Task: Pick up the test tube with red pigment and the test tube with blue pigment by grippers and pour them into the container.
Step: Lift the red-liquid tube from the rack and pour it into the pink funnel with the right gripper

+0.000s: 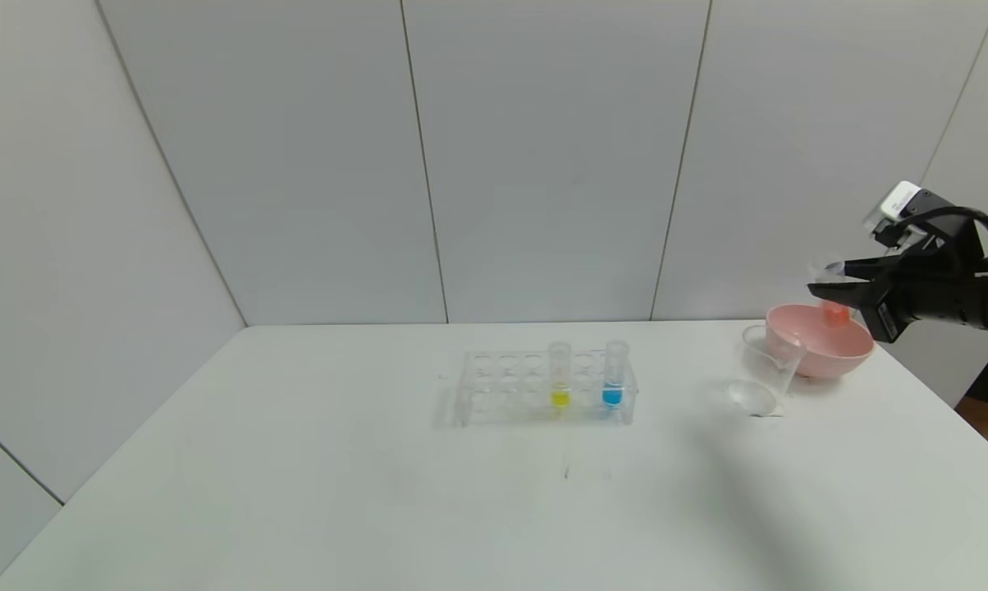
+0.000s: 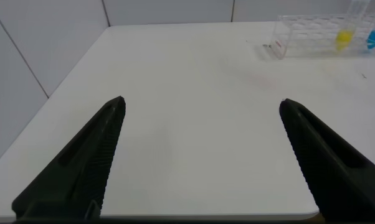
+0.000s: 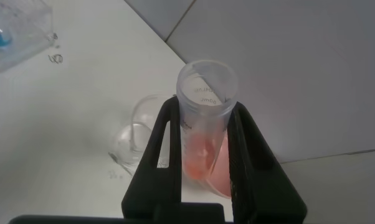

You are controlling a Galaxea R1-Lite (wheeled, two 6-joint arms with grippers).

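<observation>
My right gripper [image 1: 832,283] is shut on the test tube with red pigment [image 1: 834,310], holding it above the pink bowl [image 1: 814,346]; in the right wrist view the tube [image 3: 203,124] sits between the fingers [image 3: 164,155] with orange-red liquid low in it. The container, a clear beaker [image 1: 769,373], stands on the table just left of the bowl and shows in the right wrist view [image 3: 141,134]. The test tube with blue pigment [image 1: 615,373] stands in the clear rack [image 1: 494,386]. My left gripper [image 2: 200,106] is open over bare table, out of the head view.
A tube with yellow liquid [image 1: 560,375] stands in the rack left of the blue one. The rack shows far off in the left wrist view [image 2: 312,37]. The white table's right edge [image 1: 966,414] is close to the bowl. Grey wall panels stand behind.
</observation>
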